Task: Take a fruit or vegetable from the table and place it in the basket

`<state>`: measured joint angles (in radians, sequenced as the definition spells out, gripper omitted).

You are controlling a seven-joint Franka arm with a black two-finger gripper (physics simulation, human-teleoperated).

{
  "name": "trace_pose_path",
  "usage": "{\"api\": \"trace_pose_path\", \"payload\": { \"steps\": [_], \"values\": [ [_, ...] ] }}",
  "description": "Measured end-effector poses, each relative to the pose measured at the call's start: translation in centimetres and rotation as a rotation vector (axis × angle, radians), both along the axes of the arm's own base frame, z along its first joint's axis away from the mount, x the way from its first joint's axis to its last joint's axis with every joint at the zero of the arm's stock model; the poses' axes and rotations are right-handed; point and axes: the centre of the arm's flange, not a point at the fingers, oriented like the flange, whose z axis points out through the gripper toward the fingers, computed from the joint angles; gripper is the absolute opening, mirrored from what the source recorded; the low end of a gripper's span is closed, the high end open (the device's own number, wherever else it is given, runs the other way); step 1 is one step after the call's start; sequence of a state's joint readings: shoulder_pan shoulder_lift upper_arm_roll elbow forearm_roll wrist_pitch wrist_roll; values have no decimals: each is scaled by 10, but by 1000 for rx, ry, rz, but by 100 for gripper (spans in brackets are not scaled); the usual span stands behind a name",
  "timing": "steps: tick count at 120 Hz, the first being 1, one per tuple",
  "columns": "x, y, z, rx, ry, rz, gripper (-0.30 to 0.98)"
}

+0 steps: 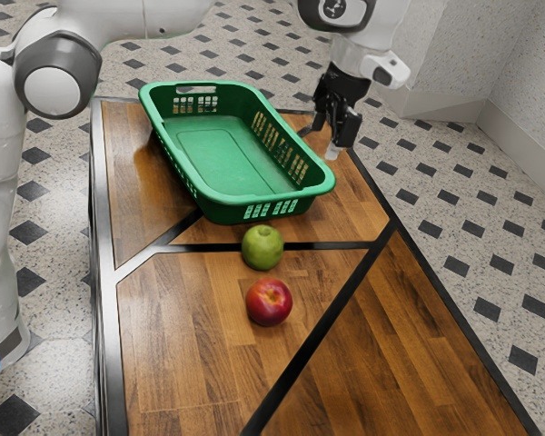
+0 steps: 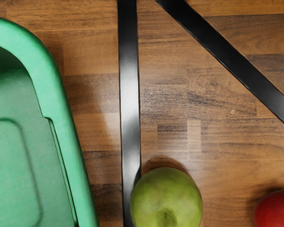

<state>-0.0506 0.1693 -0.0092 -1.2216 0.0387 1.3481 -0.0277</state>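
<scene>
In the exterior view you have the gripper (image 1: pixel 320 142) raised by the basket's long rim toward that view's right, its fingers spread apart with nothing between them. The green basket (image 1: pixel 220 162) stands upright on the wooden surface (image 1: pixel 182 363). Your green apple (image 1: pixel 262 248) sits on the surface near the basket's end, and the red apple (image 1: pixel 269 302) lies farther from the basket, just past the green one.

In the wrist view you see a black strip (image 2: pixel 129 90) running between the basket and most of the green apple. The red apple, partly cut off, is on the green apple's side away from the basket.
</scene>
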Motion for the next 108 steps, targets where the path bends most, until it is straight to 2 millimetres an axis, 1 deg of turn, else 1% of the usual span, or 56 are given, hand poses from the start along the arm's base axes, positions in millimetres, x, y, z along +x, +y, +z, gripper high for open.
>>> {"api": "trace_pose_path", "payload": {
  "steps": [16, 21, 27, 33, 40, 44, 50, 52, 55, 58, 64, 68, 78, 83, 86, 89, 92, 98, 101, 104, 108],
  "values": [
    [4, -1, 3, -2, -33, 0, 68],
    [4, -4, 5, -1, -44, -5, 68],
    [2, -12, 10, -4, -58, -20, 68],
    [2, -34, 9, -9, -64, -57, 68],
    [8, -58, -9, -21, -44, -98, 68],
    [9, -76, -31, -28, -22, -135, 68],
    [7, -109, -62, -41, 3, -205, 68],
    [4, -121, -71, -46, 10, -228, 68],
    [-3, -138, -78, -53, 11, -265, 68],
    [-13, -154, -81, -56, 7, -301, 68],
    [-41, -181, -85, -51, 1, -369, 68],
    [-57, -196, -89, -46, 0, -410, 68],
    [-92, -229, -101, -42, 6, -513, 68],
    [-112, -240, -104, -36, 7, -560, 68],
    [-119, -238, -104, -32, 3, -572, 68],
    [-118, -226, -102, -30, -3, -558, 68],
    [-112, -204, -100, -29, -10, -520, 68],
    [-96, -149, -95, -33, -18, -423, 68],
    [-90, -127, -94, -41, -18, -384, 68],
    [-87, -111, -94, -53, -15, -357, 68],
    [-84, -99, -94, -71, -11, -341, 68]
  ]
}}
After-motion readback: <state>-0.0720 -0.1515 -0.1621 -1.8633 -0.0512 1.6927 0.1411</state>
